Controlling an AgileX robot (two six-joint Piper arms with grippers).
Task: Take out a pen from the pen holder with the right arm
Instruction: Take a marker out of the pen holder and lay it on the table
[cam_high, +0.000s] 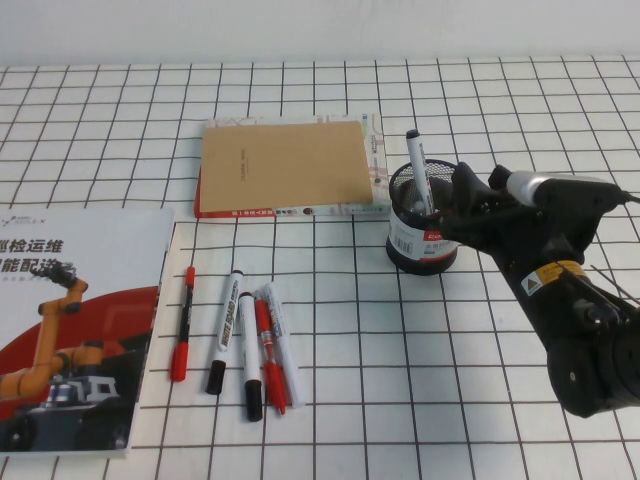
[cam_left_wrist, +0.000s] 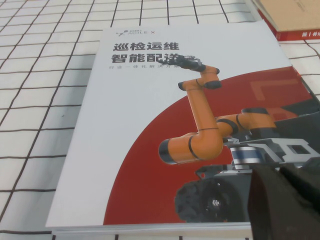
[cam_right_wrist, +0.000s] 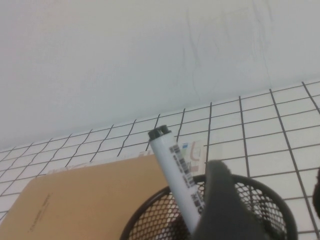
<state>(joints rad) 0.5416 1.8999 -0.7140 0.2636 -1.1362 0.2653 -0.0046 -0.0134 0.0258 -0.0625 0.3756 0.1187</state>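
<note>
The pen holder (cam_high: 422, 240), a black mesh cup, stands on the gridded table (cam_high: 420, 380) at centre-right, just beside the notebook's right corner. That brown notebook (cam_high: 285, 165) lies flat toward the far side.

One pen (cam_high: 419, 172) stands in the cup: white barrel w/ black cap, tilted, cap end well above the rim and leaning toward the robot's left.

The right gripper (cam_high: 447, 212) is at the holder's right side, tips at about rim level over the cup's mouth. Its jaws are spread, w/ nothing clamped betw. them. In the right wrist view one finger (cam_right_wrist: 220, 200) sits just beside the pen and covers the barrel's lower part. The other finger shows only at the frame edge, well apart, w/ mesh rim in the gap. As far as that view shows, the pen is at the outer side of the near finger, not betw. the jaws. Touching or not, can't tell.

The left gripper (cam_left_wrist: 285, 202) shows only in the left wrist view, a dark mass over a corner of a booklet (cam_high: 70, 330). Spread or clenched, can't tell. The booklet, w/ an orange robot arm on the cover, lies at the table's near left.

Betw. booklet and holder lie a red pen (cam_high: 182, 325), a marker (cam_high: 225, 332), and a small bunch (cam_high: 262, 355) of pens touching each other.
</note>
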